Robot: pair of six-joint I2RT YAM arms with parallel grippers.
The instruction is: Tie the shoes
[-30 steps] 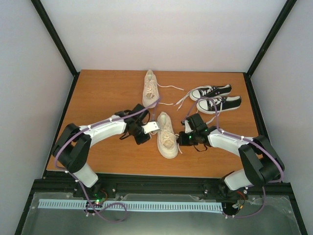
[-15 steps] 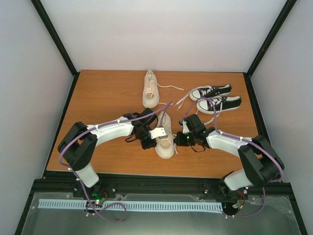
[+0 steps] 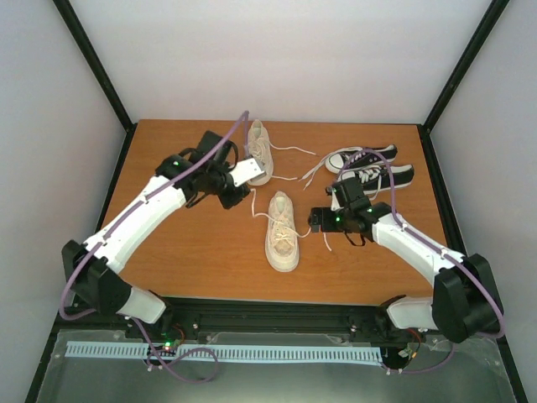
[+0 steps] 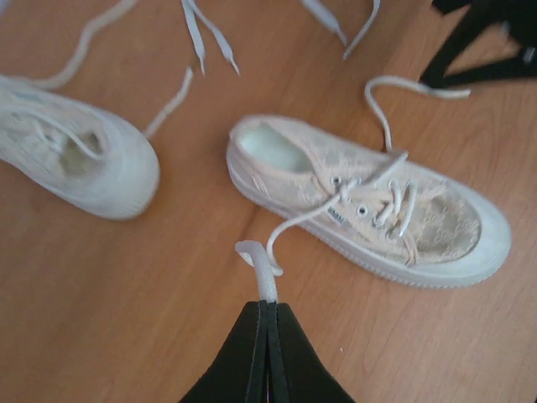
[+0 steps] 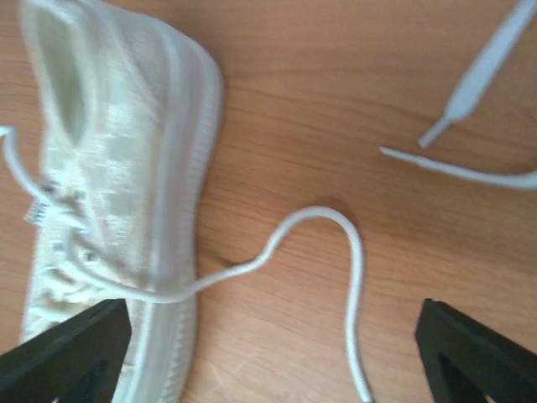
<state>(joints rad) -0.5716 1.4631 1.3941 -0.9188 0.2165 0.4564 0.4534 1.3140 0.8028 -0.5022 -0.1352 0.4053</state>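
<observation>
Two cream shoes lie on the table: the near one [image 3: 283,233] [image 4: 377,206] [image 5: 109,185] at the middle, the far one [image 3: 258,151] [image 4: 75,159] behind it. My left gripper [image 3: 249,171] [image 4: 267,302] hovers between them, shut on the end of the near shoe's left lace [image 4: 289,222], which runs up from the eyelets. My right gripper [image 3: 313,222] [image 5: 273,353] is open just right of the near shoe. That shoe's other lace [image 5: 336,243] lies loose on the wood between my right fingers, touching neither.
A pair of black sneakers [image 3: 367,168] with white toe caps sits at the back right, close behind my right arm. Loose lace ends [image 4: 205,38] [image 5: 470,75] from the far shoe and the black pair trail over the wood. Black frame posts edge the table [image 3: 168,252].
My right gripper has opened and dropped the lace it held, drawing back to the right. My left arm has swung back and left, away from the near shoe, drawing its lace along.
</observation>
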